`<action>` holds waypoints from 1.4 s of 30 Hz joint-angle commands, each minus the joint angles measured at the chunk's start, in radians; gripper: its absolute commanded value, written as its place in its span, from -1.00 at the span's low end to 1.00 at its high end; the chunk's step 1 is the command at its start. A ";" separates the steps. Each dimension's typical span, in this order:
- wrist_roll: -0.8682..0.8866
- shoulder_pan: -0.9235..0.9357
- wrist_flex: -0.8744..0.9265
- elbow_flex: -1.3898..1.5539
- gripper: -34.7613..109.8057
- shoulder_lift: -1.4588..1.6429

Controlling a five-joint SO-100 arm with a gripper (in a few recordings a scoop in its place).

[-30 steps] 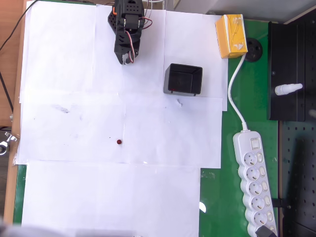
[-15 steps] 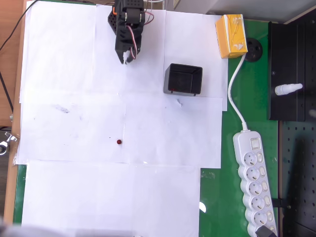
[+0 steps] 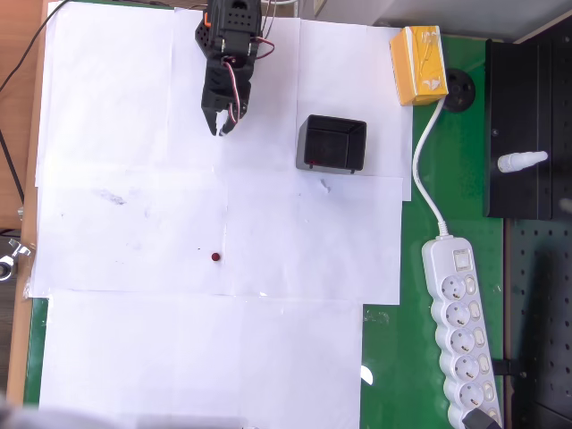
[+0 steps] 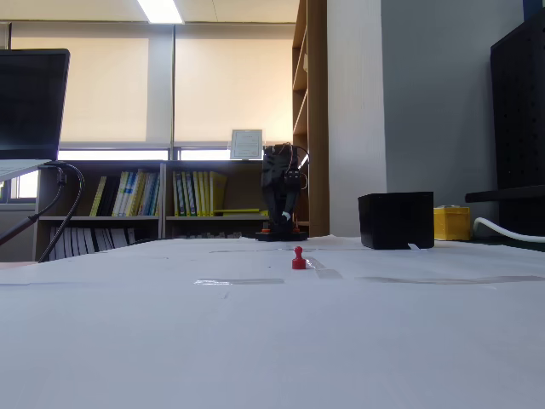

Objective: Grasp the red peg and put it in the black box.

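Overhead and low fixed views of a counter [image 3: 393, 357] covered in green mat and overlaid with white paper sheets [image 3: 179, 357]. The black servo-driven arm [image 3: 228, 40] is reaching down from the top edge of the overhead view, its tool [image 3: 220, 128] hanging above bare paper; the fingertips are lying close together with nothing between them, though whether they are fully closed cannot be told from either view. The tiny dark red round peg [image 3: 215, 256] is standing upright on the paper, well apart from the tool and below it in the overhead view; in the fixed view the same peg [image 4: 298, 258] is showing as a small knobbed pin in front of the arm [image 4: 279, 204]. The small square black thin-walled box [image 3: 332, 143] is sitting open side up to the right of the tool, well apart from the peg; in the fixed view it [image 4: 396, 220] is standing to the right of the arm. A yellow carton [image 3: 419, 64] is lying beyond the box near the top right, and a white power strip [image 3: 460, 317] with its cable is lying on the green mat at the right
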 commanded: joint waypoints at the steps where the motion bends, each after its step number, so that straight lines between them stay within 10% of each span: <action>1: 0.060 0.003 -0.713 -0.115 -0.52 0.288; 2: 0.072 0.023 -0.960 -0.114 -0.52 0.482; 28: 0.058 -0.028 -1.580 0.132 -0.52 1.339; 42: 0.092 -0.008 -1.428 0.314 -0.51 1.362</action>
